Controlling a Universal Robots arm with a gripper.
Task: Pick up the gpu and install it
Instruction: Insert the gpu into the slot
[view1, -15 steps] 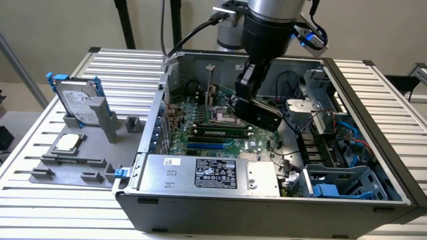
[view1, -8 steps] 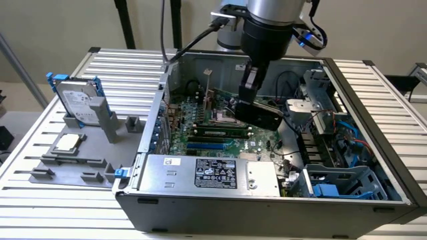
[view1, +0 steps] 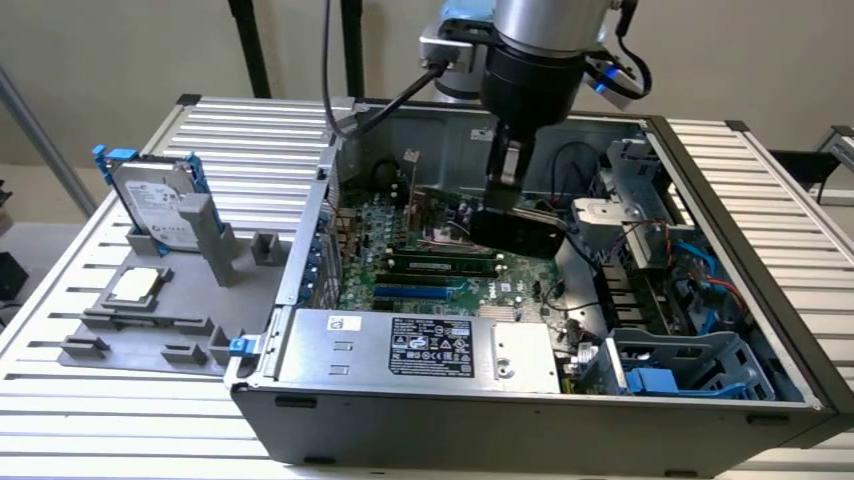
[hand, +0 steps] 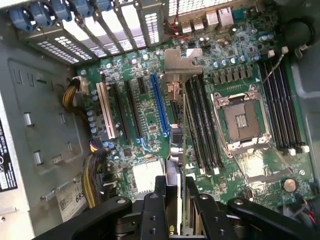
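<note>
The gpu (view1: 523, 236) hangs inside the open computer case (view1: 534, 420), dark and flat, a little above the green motherboard (view1: 467, 285). My gripper (view1: 507, 205) reaches down from the arm and is shut on the card's upper edge. In the wrist view the gpu (hand: 179, 150) appears edge-on as a thin strip, its silver end bracket (hand: 181, 62) toward the case's slotted rear wall. It hovers between the blue expansion slot (hand: 160, 105) and the black memory slots (hand: 202, 125). My gripper (hand: 176, 192) clamps it from both sides with its black fingers (hand: 152, 210).
A silver hard drive with blue rails (view1: 154, 200) and a square CPU chip (view1: 138, 285) sit on a grey holder at the exterior view's left. Inside the case are the power supply (view1: 414, 350), an open CPU socket (hand: 241, 120), loose cables (view1: 654, 260) and a blue-grey drive cage (view1: 687, 365).
</note>
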